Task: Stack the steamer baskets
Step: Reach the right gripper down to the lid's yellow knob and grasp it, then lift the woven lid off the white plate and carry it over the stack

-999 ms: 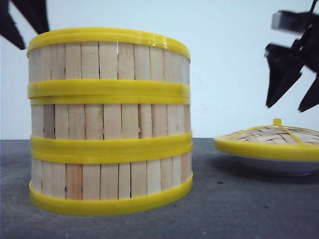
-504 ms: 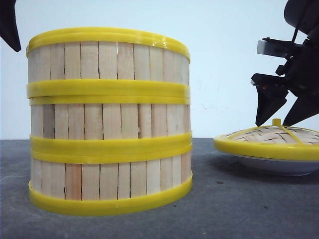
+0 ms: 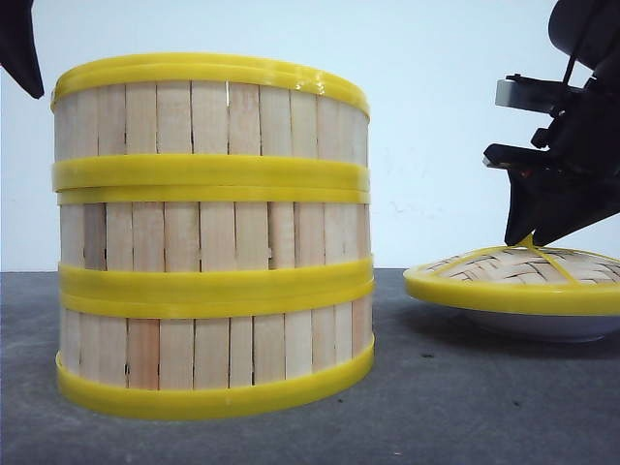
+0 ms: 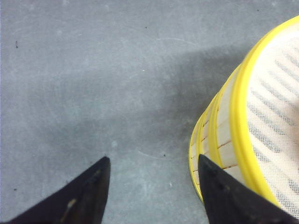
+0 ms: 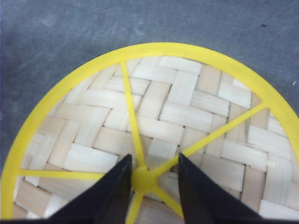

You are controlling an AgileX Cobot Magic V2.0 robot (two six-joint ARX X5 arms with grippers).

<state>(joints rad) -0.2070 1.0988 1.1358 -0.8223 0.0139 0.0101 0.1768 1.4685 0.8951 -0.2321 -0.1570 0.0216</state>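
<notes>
Since the earlier frames the right gripper has dropped from well above the lid down onto it, tips now at the knob, and the lid's left rim sits slightly further left and lower than before; the stack has not shifted. Steamer baskets: all three stacked in one upright column on the left-near part of the desk, yellow rims meeting at two seams, bottom rim flat on the grey surface, top basket open with a slatted floor seen in the left wrist view. Left gripper hangs beside the stack on its left, off the desk, fingers spread wide with nothing between them; one finger looks just beside the stack wall, contact cannot be told. In the front view only a dark tip of the left arm shows at top left. Lid: domed woven bamboo, yellow rim and spokes, resting on a white plate at the right, well apart from the stack. Right gripper fingers stand either side of the knob, narrowly apart, just beside it; whether they pinch it cannot be told.
</notes>
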